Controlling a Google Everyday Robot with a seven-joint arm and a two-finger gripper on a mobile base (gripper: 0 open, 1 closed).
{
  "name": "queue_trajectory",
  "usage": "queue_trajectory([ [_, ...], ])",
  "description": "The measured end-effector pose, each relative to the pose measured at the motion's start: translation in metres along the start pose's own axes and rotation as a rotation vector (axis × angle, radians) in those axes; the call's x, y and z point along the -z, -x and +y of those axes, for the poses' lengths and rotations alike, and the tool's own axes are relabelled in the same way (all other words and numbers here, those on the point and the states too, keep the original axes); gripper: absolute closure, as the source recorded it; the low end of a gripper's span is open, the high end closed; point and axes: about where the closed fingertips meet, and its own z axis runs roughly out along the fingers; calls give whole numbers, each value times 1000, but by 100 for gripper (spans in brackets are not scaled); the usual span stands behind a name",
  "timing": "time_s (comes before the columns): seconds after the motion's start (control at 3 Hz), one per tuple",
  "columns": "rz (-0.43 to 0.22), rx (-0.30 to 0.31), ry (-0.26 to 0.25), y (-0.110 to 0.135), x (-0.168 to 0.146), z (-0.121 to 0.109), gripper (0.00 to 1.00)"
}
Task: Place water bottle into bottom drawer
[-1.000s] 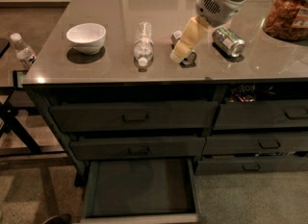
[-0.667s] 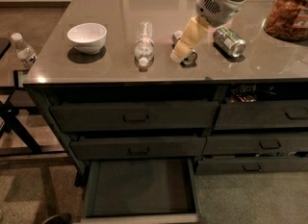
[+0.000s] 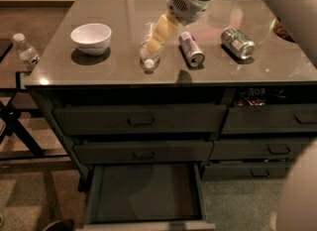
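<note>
At the bottom of the view, the bottom drawer is standing pulled out from the left stack, showing a plain dark inside with nothing lying in it. Above it, the two upper drawers are sitting closed, and the right drawers are closed beside them. On the countertop, near the front edge, the water bottle is lying on its side with its white cap pointing toward the drawers. The gripper is reaching down at a slant from the upper right and overlapping the bottle's body; how wide it is spread cannot be told, but it is not gripping the bottle. Left of the bottle, a white bowl is sitting upright. Right of it, a can is lying just beside the gripper, and a second can is lying farther right. Off the counter's left edge, a labelled bottle is standing on a lower surface. Farther back, the arm is rising out of the top of the view.
</note>
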Motion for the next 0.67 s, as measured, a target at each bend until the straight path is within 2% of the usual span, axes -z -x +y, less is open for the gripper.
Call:
queue_trajectory([
  [0.33, 12, 69, 67, 32, -17, 13, 0],
  [0.67, 7, 77, 72, 38, -17, 14, 0],
])
